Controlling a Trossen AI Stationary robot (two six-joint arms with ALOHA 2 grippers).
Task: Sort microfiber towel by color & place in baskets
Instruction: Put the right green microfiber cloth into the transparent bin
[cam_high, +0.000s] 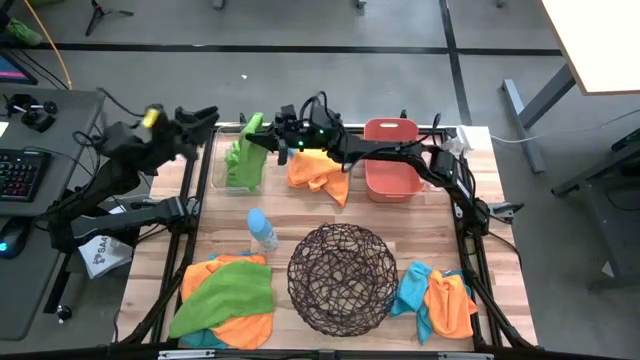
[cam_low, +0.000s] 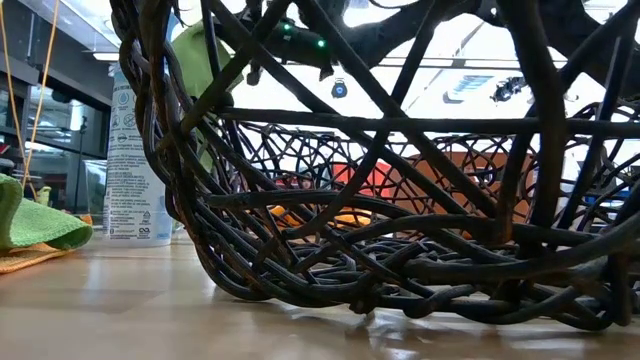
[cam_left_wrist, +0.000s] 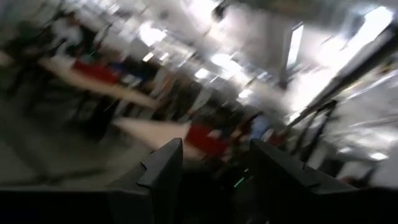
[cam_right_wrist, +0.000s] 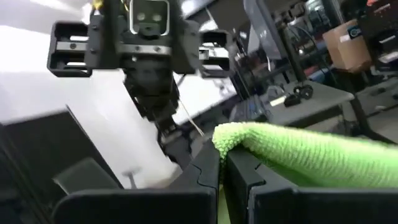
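Two piles of mixed towels (cam_high: 225, 297) lie nearest on the counter (cam_high: 300, 215), flanking the round wire basket (cam_high: 340, 278). Farther back, the right gripper (cam_high: 262, 139) is pinched tight on a green towel (cam_high: 243, 160), held above the clear bin (cam_high: 236, 183). The left gripper (cam_high: 205, 118) hangs nearby with its fingers spread, empty. Judged step: delivering green; next the left gripper must come in and take the towel.

High: overhead, straight down, whole table (cam_high: 330, 215).
Low: table height, tight against wire basket (cam_low: 400, 200).
Left wrist: faces room.
Right wrist: close behind pinched green towel (cam_right_wrist: 298, 152), faces left arm and room.
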